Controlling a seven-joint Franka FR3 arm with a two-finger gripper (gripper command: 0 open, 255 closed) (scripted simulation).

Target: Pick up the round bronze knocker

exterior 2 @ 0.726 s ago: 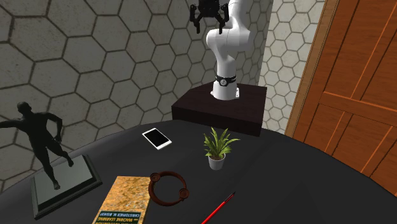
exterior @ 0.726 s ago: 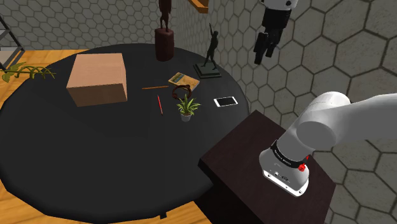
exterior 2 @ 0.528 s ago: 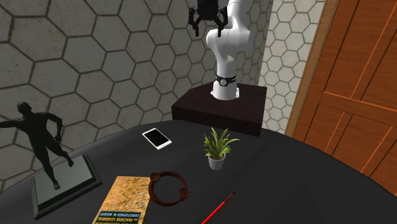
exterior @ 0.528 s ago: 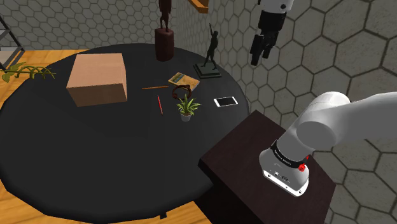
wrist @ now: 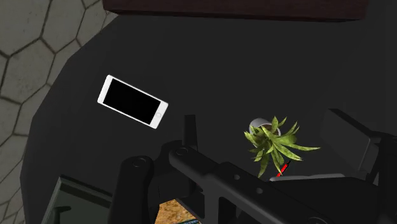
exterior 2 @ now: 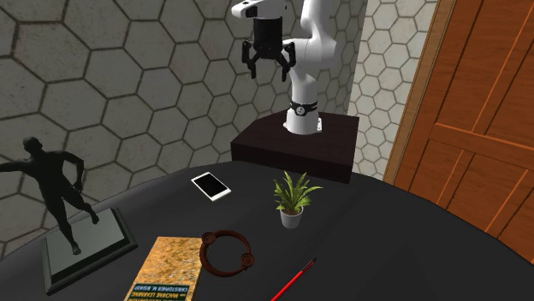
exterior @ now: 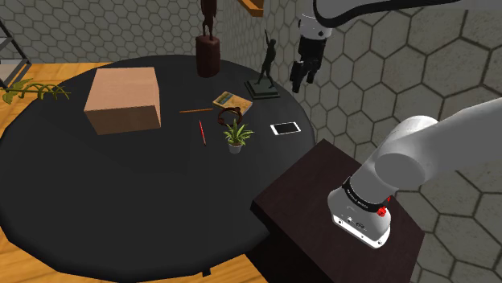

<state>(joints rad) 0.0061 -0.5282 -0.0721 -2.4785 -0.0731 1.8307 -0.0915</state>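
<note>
Nothing has been grasped yet: the gripper (exterior 2: 268, 75) is held spread and empty high above the table (exterior 2: 411, 248), the knocker (exterior 2: 246, 254) lies untouched beside the book (exterior 2: 167, 269), and descent and grasp are left.

Walls (exterior: 450, 72): grey hexagonal tiling with darker joints, meeting at a corner behind the table in the shoulder view and running along the second exterior view's left.

Table (exterior: 121, 201): round, with a matte black top that takes up most of the work area.

Floor (exterior: 72, 68): orange-brown wood, visible past the table's far edge at the shoulder view's left.

Metal frame (exterior: 8, 48): grey, standing at that same edge.

Door (exterior 2: 479, 128): panelled reddish-brown wood, at the second exterior view's right, beside the tiled wall.

Lighting: even and subdued.
</note>
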